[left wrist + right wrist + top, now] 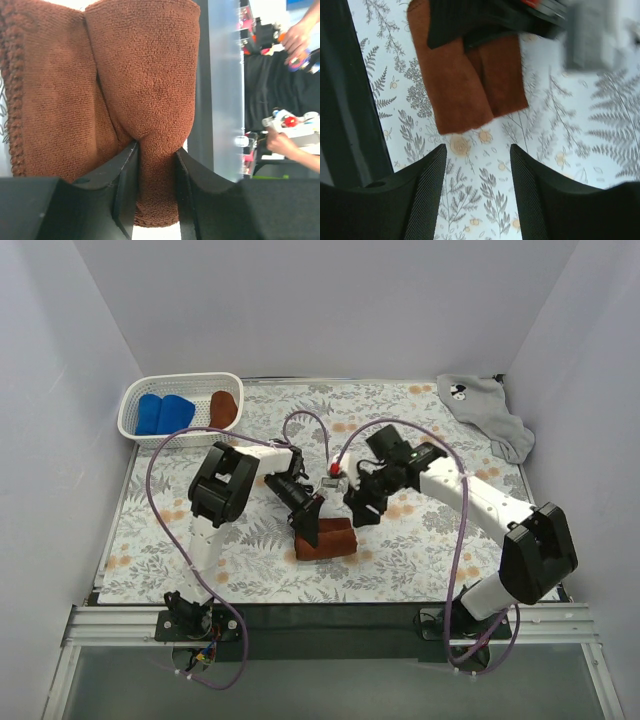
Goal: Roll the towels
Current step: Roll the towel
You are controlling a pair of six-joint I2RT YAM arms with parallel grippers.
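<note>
A rust-brown towel [335, 540] lies partly rolled on the floral table cover, near the middle front. My left gripper [308, 523] is shut on its left end. In the left wrist view a fold of the towel [145, 75] is pinched between the black fingers of this gripper [156, 160]. My right gripper [361, 507] hovers open just right of the towel, apart from it. In the right wrist view the towel [465, 90] lies beyond that gripper [477, 152], and only table shows between its pads. A light grey towel [485, 410] lies crumpled at the back right.
A white perforated basket [133, 403] stands at the back left. It holds two rolled blue towels [165, 413] and a rolled brown one [224, 408]. White walls close in the table on three sides. Purple cables arc over both arms.
</note>
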